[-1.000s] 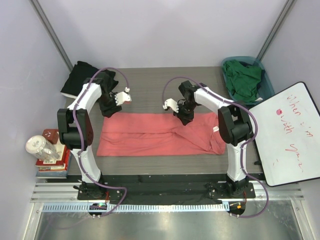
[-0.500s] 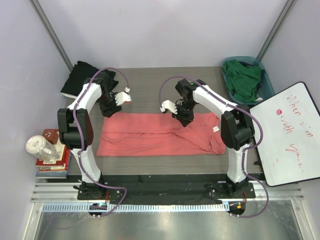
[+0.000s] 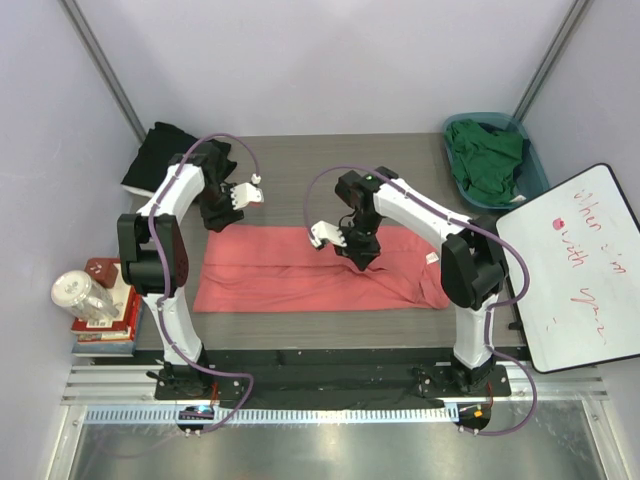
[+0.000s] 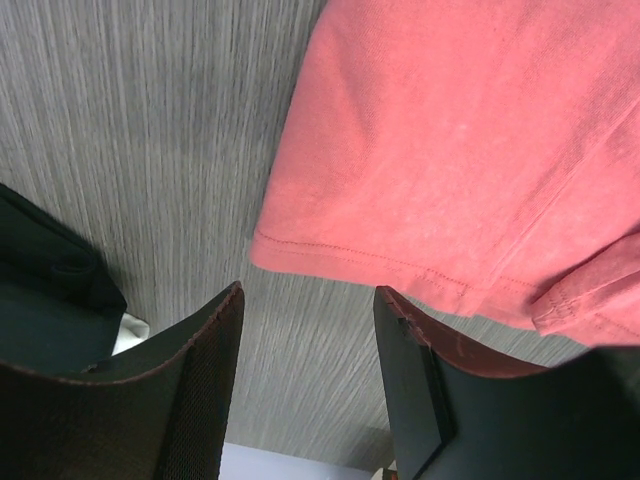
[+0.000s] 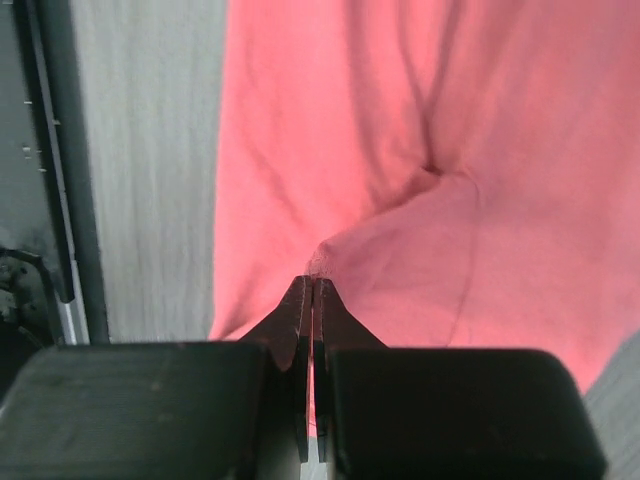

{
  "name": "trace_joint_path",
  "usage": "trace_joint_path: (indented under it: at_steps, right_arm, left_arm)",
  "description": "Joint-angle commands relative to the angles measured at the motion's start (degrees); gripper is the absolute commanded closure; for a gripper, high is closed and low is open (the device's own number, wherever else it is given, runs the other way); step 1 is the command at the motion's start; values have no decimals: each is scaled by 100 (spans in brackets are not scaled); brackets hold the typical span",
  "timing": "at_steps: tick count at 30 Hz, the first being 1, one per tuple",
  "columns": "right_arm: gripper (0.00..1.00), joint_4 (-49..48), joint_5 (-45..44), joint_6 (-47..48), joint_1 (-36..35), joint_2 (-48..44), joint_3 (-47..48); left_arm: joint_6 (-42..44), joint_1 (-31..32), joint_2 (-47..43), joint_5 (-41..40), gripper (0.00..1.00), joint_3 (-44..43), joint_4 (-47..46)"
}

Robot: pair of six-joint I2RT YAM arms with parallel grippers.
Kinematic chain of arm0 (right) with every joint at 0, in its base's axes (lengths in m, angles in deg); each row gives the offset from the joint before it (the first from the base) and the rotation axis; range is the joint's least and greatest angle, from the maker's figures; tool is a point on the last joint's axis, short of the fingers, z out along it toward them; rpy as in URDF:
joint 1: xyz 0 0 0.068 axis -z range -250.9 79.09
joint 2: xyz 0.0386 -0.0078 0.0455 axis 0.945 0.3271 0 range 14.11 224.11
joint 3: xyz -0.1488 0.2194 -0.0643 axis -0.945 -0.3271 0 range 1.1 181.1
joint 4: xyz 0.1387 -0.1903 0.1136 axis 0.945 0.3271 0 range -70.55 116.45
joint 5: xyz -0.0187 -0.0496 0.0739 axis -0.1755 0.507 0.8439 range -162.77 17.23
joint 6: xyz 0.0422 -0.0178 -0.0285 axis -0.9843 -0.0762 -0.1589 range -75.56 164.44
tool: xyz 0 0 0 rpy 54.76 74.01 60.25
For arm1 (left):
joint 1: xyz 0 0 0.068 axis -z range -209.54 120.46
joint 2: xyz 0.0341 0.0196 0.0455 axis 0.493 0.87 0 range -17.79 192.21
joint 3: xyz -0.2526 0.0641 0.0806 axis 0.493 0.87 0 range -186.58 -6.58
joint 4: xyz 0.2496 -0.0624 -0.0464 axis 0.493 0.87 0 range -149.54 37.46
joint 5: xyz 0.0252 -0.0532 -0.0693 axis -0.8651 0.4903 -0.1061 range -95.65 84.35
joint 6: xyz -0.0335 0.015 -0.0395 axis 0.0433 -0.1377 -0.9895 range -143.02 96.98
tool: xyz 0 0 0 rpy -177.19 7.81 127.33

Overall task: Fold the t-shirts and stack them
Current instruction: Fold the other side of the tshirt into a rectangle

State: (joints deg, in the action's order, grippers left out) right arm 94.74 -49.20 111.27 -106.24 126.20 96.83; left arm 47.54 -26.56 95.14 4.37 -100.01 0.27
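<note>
We see the grey wood-grain table point(image 3: 300, 180) with the coral-pink t-shirt point(image 3: 270, 275) spread flat across its near half. Right of this shirt stands a whiteboard point(image 3: 575, 270). Beyond the shirt's right end, a teal basket point(image 3: 535, 160) holds the dark green t-shirt point(image 3: 488, 160). Beyond its left end lies the black t-shirt point(image 3: 165, 155), folded flat. Over the pink shirt's middle, the right gripper point(image 5: 312, 285) has its fingers pressed together on a raised pinch of the cloth. At the shirt's far left corner, the left gripper point(image 4: 310, 300) hangs with fingers apart, holding nothing. We spot a small white tag point(image 3: 432, 258) near the shirt's right end.
</note>
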Motion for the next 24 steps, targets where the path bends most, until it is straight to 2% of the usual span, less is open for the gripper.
trace_joint_path:
  at_steps: [1,2,3,5,8,10,11,13,14,16,17,21,24]
  right_arm:
    - [99,803,376,164,-307,-504,-264]
    - [95,812,394,164,-351,-539,-369]
    - [80,803,429,164,-447,-566,-414]
    - [62,786,429,155,-509,-653,-545]
    - [56,549,324,-159,-563,-768,-564]
    - [55,296,184,-389,-554,-829,-485]
    - [55,33,26,-886,-502,-864,-493]
    - [57,-747,-333,-1266,-100,-908,-528]
    - [66,-1118,-545,-1799,112,-891,-563]
    - [79,-1534,-643,-2050,795,-760,-433]
    - [98,-1708,-783,-2234,965,-620,-414]
    - [99,-1956,-960,-2236,1607,-566,-537]
    - [99,-1685,-881,-1981,1889,-504,-599]
  left_arm:
    - [203,-8,19,52,44,-115,-4]
    - [203,-17,19,44,44,-88,-13]
    - [221,-8,19,61,44,-53,-31]
    - [230,-17,2,70,44,26,-127]
    - [238,-17,2,131,44,88,-163]
    - [230,-17,-16,193,44,79,-189]
    - [212,-17,-25,202,44,70,-224]
    - [107,-17,-25,202,44,35,-294]
    - [63,-17,-25,202,44,0,-329]
    - [-25,0,-16,219,45,-88,-321]
    - [-51,18,-33,211,45,-105,-330]
    - [-87,79,-148,141,45,-106,-321]
    - [-87,106,-235,62,45,-97,-286]
